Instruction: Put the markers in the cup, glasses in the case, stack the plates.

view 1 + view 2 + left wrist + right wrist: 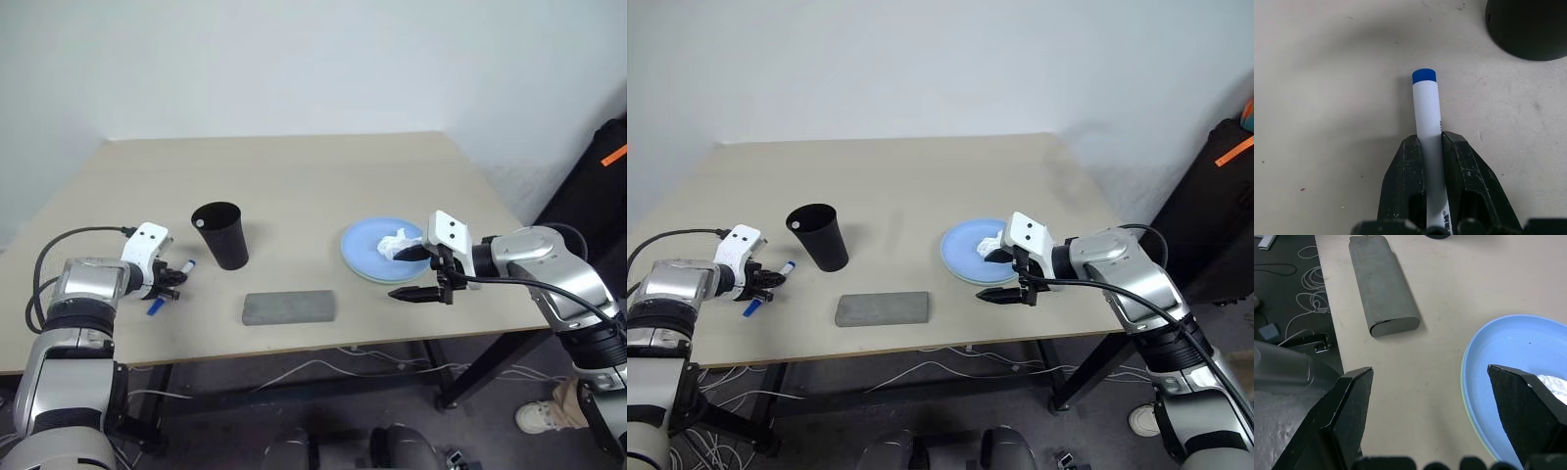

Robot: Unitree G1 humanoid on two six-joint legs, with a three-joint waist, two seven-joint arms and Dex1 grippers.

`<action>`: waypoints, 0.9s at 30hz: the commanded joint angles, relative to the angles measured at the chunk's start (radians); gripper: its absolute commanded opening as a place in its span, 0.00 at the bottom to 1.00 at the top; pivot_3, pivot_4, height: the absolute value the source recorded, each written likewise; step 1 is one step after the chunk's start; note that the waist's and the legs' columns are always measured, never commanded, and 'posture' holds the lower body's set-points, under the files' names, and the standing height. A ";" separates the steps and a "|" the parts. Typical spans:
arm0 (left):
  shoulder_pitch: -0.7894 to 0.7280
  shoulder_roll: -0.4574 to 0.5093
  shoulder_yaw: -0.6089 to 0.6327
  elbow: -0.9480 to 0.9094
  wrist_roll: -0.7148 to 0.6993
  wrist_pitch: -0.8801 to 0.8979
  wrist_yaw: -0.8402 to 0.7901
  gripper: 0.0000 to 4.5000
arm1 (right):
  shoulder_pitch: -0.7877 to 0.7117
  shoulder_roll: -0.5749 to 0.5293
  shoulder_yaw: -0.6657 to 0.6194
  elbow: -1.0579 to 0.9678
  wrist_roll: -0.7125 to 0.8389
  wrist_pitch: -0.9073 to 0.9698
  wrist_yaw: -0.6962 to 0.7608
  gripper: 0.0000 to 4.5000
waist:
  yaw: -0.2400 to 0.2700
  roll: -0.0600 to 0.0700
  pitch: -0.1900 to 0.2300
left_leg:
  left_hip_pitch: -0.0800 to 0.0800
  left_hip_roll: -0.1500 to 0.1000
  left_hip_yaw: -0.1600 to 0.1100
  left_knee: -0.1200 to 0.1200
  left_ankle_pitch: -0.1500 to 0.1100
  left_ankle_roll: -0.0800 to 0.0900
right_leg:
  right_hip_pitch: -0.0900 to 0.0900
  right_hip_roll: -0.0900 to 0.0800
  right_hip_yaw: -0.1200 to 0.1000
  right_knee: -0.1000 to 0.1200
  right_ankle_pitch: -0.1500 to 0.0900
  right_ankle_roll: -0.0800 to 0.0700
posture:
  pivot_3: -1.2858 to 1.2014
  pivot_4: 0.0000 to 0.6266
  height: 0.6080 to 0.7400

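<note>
Left tool [1432, 147] angled down at the table, clamped on blue-capped marker [1427, 112]; right tool [419, 272] apart beside plates [364, 250].

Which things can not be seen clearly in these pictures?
- Inside of the black tapered plastic cup: head views, its wall hides any contents.
- Inside of the flat grey felt case: closed.
- Pale green plate: only a rim edge under the light blue plate.
- Blue-capped white marker: middle hidden between the left gripper fingers.
</note>
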 commanded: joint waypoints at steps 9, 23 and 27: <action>-0.283 -0.017 0.322 0.014 -0.208 -0.326 0.183 0.03 | -0.033 -0.003 -0.029 -0.009 0.004 -0.017 0.002 0.90 | 0.009 -0.008 0.003 | -0.007 0.000 -0.001 0.001 -0.002 0.003 | -0.004 -0.004 -0.002 -0.001 0.000 0.000 | 0.52 0.00 0.98; -0.117 -0.216 0.332 -0.295 -0.367 -0.276 0.047 0.03 | -0.033 -0.020 -0.039 -0.004 0.005 -0.010 0.004 0.90 | -0.020 -0.008 0.003 | -0.001 -0.001 0.003 0.005 -0.002 0.001 | 0.004 0.000 -0.002 0.001 0.001 0.001 | 0.52 0.00 0.98; -0.085 -0.225 0.319 -0.321 -0.356 -0.301 0.040 0.03 | -0.040 -0.036 -0.048 0.013 0.008 0.007 0.007 0.90 | -0.020 -0.008 0.003 | 0.000 -0.001 0.000 0.006 -0.001 0.001 | 0.004 0.000 -0.002 0.001 0.001 -0.001 | 0.52 0.00 0.98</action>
